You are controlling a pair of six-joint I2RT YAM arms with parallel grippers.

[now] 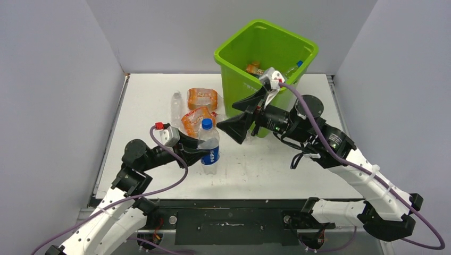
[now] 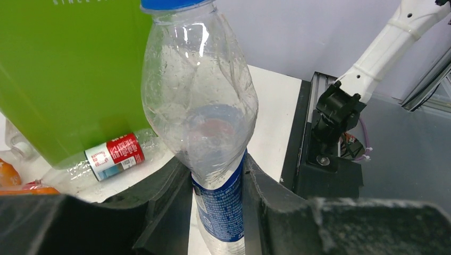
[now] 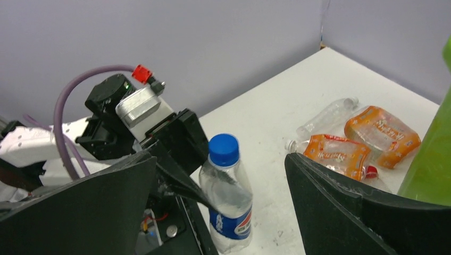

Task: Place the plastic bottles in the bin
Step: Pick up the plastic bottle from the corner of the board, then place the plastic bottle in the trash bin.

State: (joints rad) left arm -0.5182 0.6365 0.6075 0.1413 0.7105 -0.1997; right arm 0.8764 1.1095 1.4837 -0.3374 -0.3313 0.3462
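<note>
Left pincer [image 1: 205,151] has a catch! It's clamped across the blue label of a blue-capped clear bottle [image 1: 209,146], low on the body, with the two dark fingers narrowed and pressing on either side. The left wrist view shows it well: the bottle [image 2: 199,106] is upright, cap on top, dented and creased above the grip. Holding it low and vertical makes sense to me, since the labelled waist is the firmest part of a crushed bottle. The base may be on the worktop [image 1: 149,90] or above it; I can't tell which.

Over to the right pincer [image 1: 239,118]: jaws flung wide apart, nothing between them, touching nothing. It hangs in front of the lime-green bin [image 1: 234,50], mouth turned toward the left arm's catch. From its wrist camera the same bottle [image 3: 226,196] sits squarely between the spread fingers but well beyond them. That reads to me like a handover being lined up, because the bin stands at the back of the worktop, on the right arm's side.

Inside the bin, an orange-labelled bottle [image 1: 254,68] and a blue-capped one [image 1: 295,68] are already down. Left on the worktop are two crushed orange-labelled bottles [image 1: 202,98] beside a slim clear one [image 1: 176,106]. A red-labelled bottle [image 2: 114,156] lies against the foot of the bin. Plenty of work remains.
</note>
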